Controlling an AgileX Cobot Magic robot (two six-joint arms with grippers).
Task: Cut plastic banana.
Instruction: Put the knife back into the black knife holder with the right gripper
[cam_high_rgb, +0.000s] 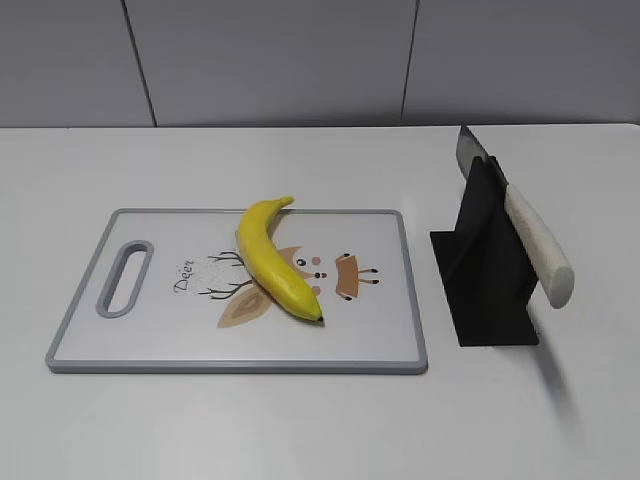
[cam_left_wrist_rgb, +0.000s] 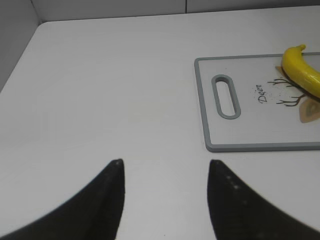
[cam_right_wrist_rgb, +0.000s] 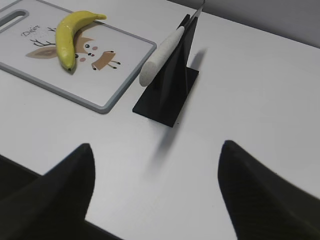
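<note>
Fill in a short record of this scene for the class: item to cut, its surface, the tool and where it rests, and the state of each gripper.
item to cut: plastic banana, whole, lying on the board
surface: cutting board, grey rim, deer print
tool: knife, white handle, slanted in the black stand right of the board
left gripper: fingers open, empty, above bare table
right gripper: fingers open, empty, short of the stand
cut made: none

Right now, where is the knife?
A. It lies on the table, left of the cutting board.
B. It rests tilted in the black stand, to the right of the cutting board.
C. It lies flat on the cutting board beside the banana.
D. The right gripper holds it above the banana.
B. The knife leans in the black stand beside the cutting board, while the banana lies alone on the board and both grippers are open and empty.
</note>
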